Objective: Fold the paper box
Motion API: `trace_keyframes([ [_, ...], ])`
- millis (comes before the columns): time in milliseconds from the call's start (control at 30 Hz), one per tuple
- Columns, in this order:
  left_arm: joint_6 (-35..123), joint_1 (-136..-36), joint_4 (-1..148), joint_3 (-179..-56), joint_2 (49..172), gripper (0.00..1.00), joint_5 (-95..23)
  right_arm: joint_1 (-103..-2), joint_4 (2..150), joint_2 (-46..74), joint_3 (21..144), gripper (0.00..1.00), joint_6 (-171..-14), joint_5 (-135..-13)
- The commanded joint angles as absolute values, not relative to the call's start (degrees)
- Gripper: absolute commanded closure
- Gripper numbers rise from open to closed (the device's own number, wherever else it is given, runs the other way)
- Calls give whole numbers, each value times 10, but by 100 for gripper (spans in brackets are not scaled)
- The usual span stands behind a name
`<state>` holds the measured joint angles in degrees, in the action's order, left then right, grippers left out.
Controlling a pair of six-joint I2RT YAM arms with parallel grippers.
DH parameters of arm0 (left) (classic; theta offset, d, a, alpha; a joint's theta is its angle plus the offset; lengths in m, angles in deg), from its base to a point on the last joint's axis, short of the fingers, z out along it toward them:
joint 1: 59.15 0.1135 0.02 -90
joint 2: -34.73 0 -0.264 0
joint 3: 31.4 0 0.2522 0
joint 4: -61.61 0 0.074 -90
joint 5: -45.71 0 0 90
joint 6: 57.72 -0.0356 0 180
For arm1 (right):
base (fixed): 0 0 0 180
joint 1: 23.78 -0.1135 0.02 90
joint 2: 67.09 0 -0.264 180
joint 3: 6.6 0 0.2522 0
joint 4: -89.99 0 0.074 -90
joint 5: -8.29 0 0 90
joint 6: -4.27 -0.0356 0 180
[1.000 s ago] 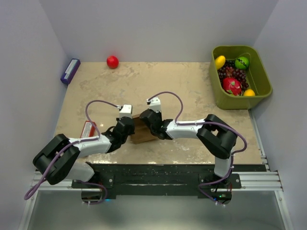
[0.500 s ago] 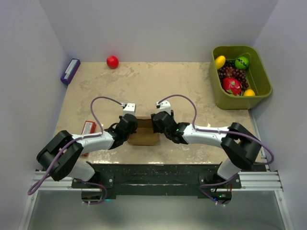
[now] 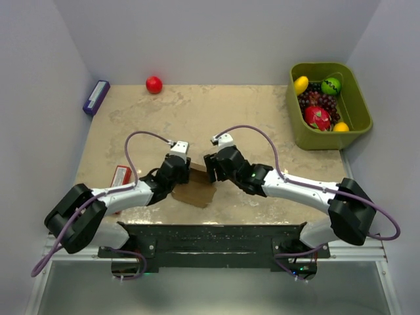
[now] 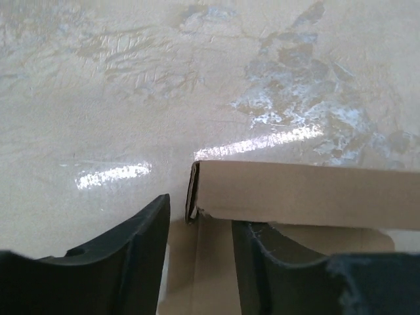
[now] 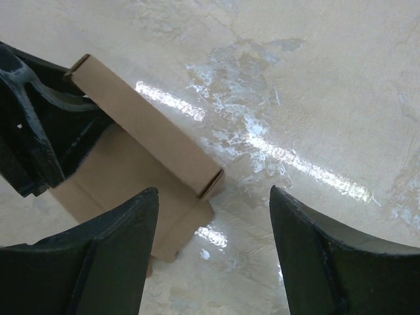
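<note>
The paper box (image 3: 199, 190) is a brown cardboard blank lying near the table's front edge between both grippers. In the left wrist view one panel of the paper box (image 4: 295, 193) stands folded up, with a flat panel under the fingers. My left gripper (image 3: 182, 176) sits at the box's left end, and in its own view the left gripper (image 4: 200, 213) is open, its fingers astride the folded corner without pinching it. My right gripper (image 3: 212, 172) hovers at the box's right end. In its own view the right gripper (image 5: 213, 191) is wide open just beside the box's corner (image 5: 209, 184), with nothing held.
A green bin (image 3: 316, 139) of fruit stands at the back right. A red ball (image 3: 153, 84) and a purple-blue box (image 3: 96, 97) lie at the back left. A flat red packet (image 3: 120, 176) lies beside the left arm. Walls close in on the left, the right and the back.
Both grippers have opened and let go of the box, the right first. The right arm has risen, and the box has turned slightly on the table.
</note>
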<state>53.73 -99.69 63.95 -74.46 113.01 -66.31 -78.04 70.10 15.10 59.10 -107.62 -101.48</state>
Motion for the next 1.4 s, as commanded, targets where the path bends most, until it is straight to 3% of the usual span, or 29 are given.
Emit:
trace_keyframes([
  [0,524,-995,639,-743,1079,44,-628,-779,681,122,631,28,-1038,-984],
  [133,525,-995,672,-742,1061,28,-606,-779,674,112,643,29,-1026,-968],
  [400,553,-995,753,-737,971,10,-581,-779,667,97,665,28,-1028,-990],
  [533,582,-980,816,-758,907,7,-529,-779,616,115,713,30,-1026,-1013],
  [667,581,-894,870,-806,872,5,-447,-781,535,147,776,44,-1002,-1019],
  [933,509,-691,909,-892,896,4,-259,-857,533,210,814,42,-965,-1085],
  [1200,449,-663,914,-880,882,5,-386,-942,484,337,904,41,-945,-1227],
  [1367,448,-663,906,-861,879,6,-384,-953,457,408,948,42,-940,-1295],
])
